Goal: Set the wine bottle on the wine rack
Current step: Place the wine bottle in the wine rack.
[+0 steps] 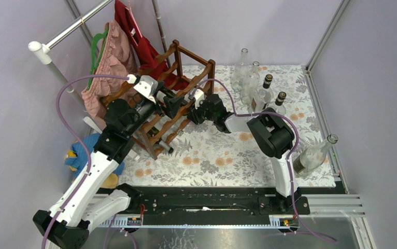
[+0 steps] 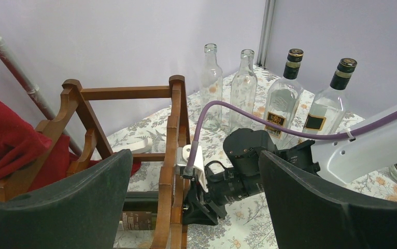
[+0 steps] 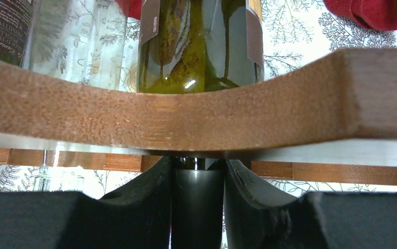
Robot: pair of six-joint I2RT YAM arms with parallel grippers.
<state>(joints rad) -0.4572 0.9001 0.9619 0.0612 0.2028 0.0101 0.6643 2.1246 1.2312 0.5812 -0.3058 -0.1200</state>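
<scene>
The wine bottle (image 3: 201, 46), green glass with a dark label, lies on its side in a scallop of the wine rack's rail (image 3: 186, 119). My right gripper (image 3: 197, 171) is shut on its dark neck, just outside the rail. The wine rack (image 1: 178, 78) is dark reddish-brown and stands at the back left of the mat. In the left wrist view the bottle (image 2: 137, 210) shows low inside the wine rack (image 2: 175, 129), with the right gripper (image 2: 207, 202) against the rail. My left gripper (image 2: 194, 207) hovers over the rack, open with nothing between its fingers (image 2: 56, 207).
Two clear empty bottles (image 1: 244, 67) and two black-capped ones (image 1: 267, 85) stand at the back right. Another bottle (image 1: 313, 155) stands at the mat's right edge. Clothes (image 1: 111, 57) hang on a rail left of the rack. A plush toy (image 1: 80, 155) lies beside the left arm.
</scene>
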